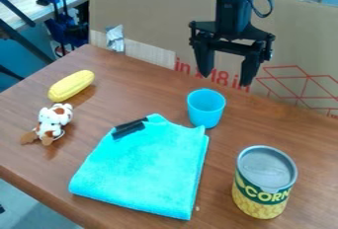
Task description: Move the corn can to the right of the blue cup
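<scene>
Camera view lets us see the black two-finger pincer (225,80) hanging down over the far part of the brown wooden surface (145,90). Its two fingers are spread wide apart, with just air between them, so it is gripping nothing. The nearest thing to it is the small, round blue cup (206,108), which stands upright below it on the wood. We see the cup right by the top right corner of the folded, bright turquoise cloth (145,169), but we cannot tell if they touch. Two short, thin black pieces (129,129) lie near the cloth's top left edge. To the right of the cloth, near the front, we see the upright round can (264,182) with a gray metal top and a green and yellow label. On the left side, the bumpy yellow toy corn cob (71,86) lies on its side. Just in front of it, we see the little white and brown stuffed animal (53,122). Brown cardboard (145,6) stands behind the surface.
</scene>
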Robot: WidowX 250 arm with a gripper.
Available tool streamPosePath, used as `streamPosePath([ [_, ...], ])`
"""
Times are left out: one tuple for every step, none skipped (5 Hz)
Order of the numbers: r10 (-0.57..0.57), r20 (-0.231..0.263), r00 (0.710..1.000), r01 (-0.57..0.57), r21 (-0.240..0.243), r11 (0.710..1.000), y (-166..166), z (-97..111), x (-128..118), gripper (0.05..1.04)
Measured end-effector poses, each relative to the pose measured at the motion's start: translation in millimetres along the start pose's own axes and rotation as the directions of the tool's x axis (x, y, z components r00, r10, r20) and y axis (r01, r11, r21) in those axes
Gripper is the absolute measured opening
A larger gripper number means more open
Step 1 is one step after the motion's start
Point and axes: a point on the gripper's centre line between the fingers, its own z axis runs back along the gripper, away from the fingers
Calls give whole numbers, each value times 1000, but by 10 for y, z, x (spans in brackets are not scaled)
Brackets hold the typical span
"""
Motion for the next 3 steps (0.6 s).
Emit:
streamPosePath([
  [2,-36,999,-1,9,1000,7,-132,-39,1003],
  [30,-15,999,-30,0,1000,-140,-311,-129,1003],
  [-63,-2,998,63,-13,998,-406,-330,-201,1003],
])
